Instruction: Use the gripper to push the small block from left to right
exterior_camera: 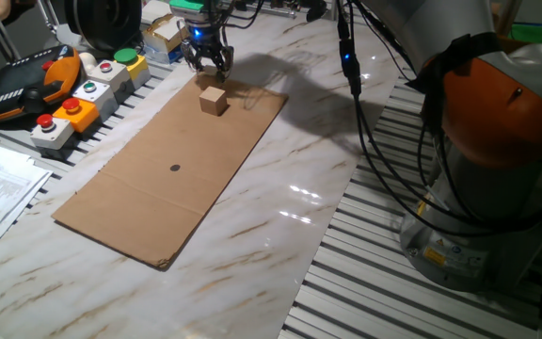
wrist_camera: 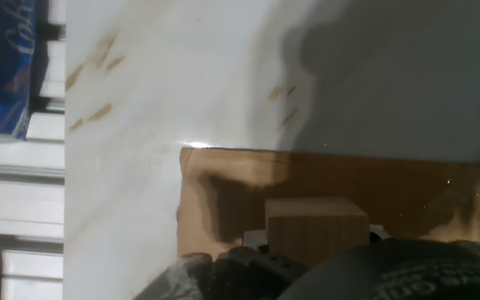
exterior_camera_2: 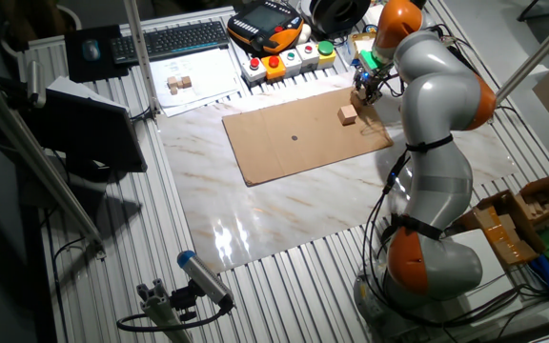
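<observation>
Marble-patterned table top [exterior_camera: 280,226], slatted metal bench around it. Grey and orange arm [exterior_camera_2: 437,143] stands at the right side in the first fixed view.

Brown cardboard sheet [exterior_camera: 172,174] lies flat on the marble, long axis running from near left to far right, with a small dark dot [exterior_camera: 175,169] near its middle.

Open cardboard box [exterior_camera_2: 532,200] on the bench beside the arm's base in the other fixed view; contents too small to tell. A pale small box [exterior_camera: 169,33] sits at the far edge behind the gripper; contents not readable.

Row of button boxes [exterior_camera: 87,99] far left: red, green and orange buttons. Orange and black pendant [exterior_camera: 26,85] beside them. Keyboard [exterior_camera_2: 181,40] and printed sheets [exterior_camera_2: 193,78] in the other fixed view; print illegible. Hand view shows blue packaging [wrist_camera: 13,67] with white script starting "Co", the rest cut off.

Small block [exterior_camera: 214,100], plain wood, sits on the far end of the cardboard, just in front of the gripper.

Gripper [exterior_camera: 209,62], blue light above it, hangs low over the cardboard's far edge, just beyond the block. Holds nothing; fingers are about half open.
</observation>
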Available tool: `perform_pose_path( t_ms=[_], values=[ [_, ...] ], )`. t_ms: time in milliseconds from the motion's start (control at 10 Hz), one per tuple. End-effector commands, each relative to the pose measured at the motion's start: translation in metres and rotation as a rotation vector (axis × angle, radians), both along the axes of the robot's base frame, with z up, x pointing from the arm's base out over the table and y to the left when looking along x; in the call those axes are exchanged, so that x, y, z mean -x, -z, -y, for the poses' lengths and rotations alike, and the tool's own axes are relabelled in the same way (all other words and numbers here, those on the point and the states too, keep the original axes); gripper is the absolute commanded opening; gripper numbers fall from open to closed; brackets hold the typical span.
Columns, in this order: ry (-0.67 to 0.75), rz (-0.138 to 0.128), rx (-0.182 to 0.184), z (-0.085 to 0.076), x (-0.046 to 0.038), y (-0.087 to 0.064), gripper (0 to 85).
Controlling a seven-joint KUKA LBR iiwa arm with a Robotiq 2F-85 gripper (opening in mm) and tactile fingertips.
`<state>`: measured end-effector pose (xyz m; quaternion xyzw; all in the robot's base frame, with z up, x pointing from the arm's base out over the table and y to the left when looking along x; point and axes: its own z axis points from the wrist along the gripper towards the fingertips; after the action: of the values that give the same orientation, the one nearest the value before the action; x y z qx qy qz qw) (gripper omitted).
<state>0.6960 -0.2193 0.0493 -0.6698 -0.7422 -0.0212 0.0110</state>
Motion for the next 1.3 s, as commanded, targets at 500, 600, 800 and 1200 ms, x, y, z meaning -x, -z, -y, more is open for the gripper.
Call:
perform_pose_path(
  t_ms=[500, 600, 800, 1200],
  values=[
    [0.024, -0.01, 0.014, -0.004, 0.0093, -0.018, 0.7],
    [0.022, -0.01, 0.015, -0.006, 0.0132, -0.023, 0.7],
    [0.025, -0.01, 0.021, -0.01, 0.0209, -0.029, 0.7],
    [0.036, -0.011, 0.046, -0.009, 0.0345, -0.038, 0.7]
  ],
)
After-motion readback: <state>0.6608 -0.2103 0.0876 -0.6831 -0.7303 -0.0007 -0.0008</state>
